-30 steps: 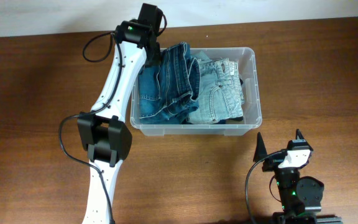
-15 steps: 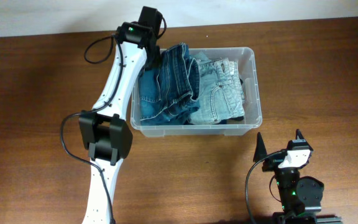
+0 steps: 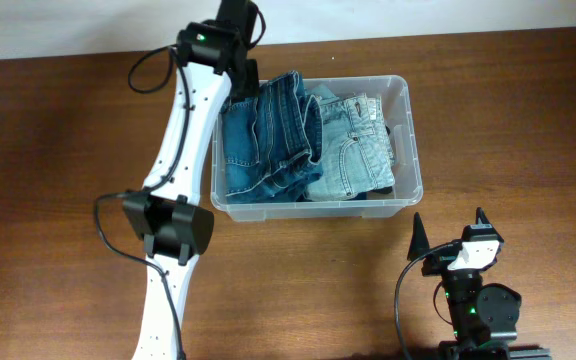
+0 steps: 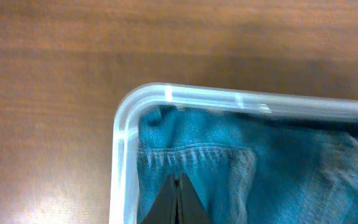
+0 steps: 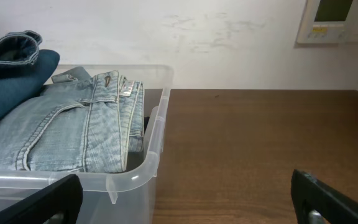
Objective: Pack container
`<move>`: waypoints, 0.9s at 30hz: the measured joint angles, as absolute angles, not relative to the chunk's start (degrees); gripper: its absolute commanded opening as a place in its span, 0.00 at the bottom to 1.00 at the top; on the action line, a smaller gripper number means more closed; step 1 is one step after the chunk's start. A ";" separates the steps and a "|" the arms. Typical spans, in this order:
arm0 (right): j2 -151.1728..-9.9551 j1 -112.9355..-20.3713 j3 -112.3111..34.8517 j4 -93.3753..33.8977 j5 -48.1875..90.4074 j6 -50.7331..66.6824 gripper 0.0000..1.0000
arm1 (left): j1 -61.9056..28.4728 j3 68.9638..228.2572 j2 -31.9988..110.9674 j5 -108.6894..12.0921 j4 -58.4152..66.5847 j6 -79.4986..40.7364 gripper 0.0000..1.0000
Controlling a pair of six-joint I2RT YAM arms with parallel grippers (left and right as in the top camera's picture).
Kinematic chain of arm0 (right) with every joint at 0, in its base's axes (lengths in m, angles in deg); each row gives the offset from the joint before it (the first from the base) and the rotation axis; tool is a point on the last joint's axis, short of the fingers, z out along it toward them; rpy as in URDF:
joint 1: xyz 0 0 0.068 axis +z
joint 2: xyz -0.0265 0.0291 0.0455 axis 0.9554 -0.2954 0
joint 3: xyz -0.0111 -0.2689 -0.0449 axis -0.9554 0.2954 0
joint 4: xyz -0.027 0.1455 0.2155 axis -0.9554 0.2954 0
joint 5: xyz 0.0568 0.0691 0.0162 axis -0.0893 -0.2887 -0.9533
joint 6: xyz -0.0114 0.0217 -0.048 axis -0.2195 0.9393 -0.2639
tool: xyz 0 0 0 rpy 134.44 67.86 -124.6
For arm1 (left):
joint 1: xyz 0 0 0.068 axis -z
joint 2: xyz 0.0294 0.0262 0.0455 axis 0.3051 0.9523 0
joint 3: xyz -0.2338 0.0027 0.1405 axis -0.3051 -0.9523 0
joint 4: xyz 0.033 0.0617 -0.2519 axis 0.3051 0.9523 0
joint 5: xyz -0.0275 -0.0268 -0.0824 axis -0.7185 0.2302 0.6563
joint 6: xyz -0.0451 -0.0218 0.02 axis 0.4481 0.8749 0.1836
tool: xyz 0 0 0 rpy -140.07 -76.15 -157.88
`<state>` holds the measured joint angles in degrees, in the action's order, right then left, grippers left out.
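The clear plastic container [image 3: 409, 130] stands at mid table and holds folded jeans: a dark blue pair [image 3: 268, 135] on its left and a light blue pair [image 3: 353, 145] on its right. My left gripper [image 3: 245, 80] is shut, over the container's far left corner. In the left wrist view its fingertips [image 4: 178, 190] are pressed together just above the dark jeans [image 4: 278, 174], inside the rim [image 4: 120, 124]. My right gripper [image 3: 449, 226] is open and empty above the table, in front of the container and to its right. Its view shows the container's corner [image 5: 157, 137] and the light jeans [image 5: 61, 130].
The brown wooden table [image 3: 528, 120] extends on all sides of the container. A white wall [image 5: 229, 37] with a wall panel [image 5: 337, 18] stands behind the table's far edge. The left arm's white links [image 3: 183, 140] run along the container's left side.
My left gripper has risen a little over the container's far left corner. The jeans and the right arm have not moved.
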<state>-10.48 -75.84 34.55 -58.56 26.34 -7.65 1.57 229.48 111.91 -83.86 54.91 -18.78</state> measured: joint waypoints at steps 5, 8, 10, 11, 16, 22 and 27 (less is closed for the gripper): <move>-10.48 -75.84 34.55 -58.54 26.34 -7.65 0.98 | 2.51 231.78 108.85 -78.02 62.74 -18.80 0.01; -10.48 -75.84 34.55 -58.56 26.32 -7.65 0.98 | 4.12 231.69 108.10 -74.24 66.15 -18.80 0.01; -10.48 -75.84 34.55 -58.56 26.32 -7.67 0.98 | 5.41 230.53 108.10 -72.47 66.04 -18.80 0.01; -10.48 -75.84 34.55 -58.56 26.34 -7.70 0.98 | 6.31 229.50 108.10 -71.69 65.45 -18.80 0.01; -10.48 -75.84 34.55 -58.56 26.32 -7.67 0.98 | 10.68 225.26 108.10 -70.31 61.51 -18.80 0.01; -10.48 -75.84 34.55 -58.56 26.34 -7.67 0.98 | 15.29 218.16 107.65 -70.61 54.74 -18.78 0.01; -10.48 -75.84 34.55 -58.56 26.32 -7.67 0.99 | 16.95 209.33 105.63 -71.60 47.85 -18.78 0.01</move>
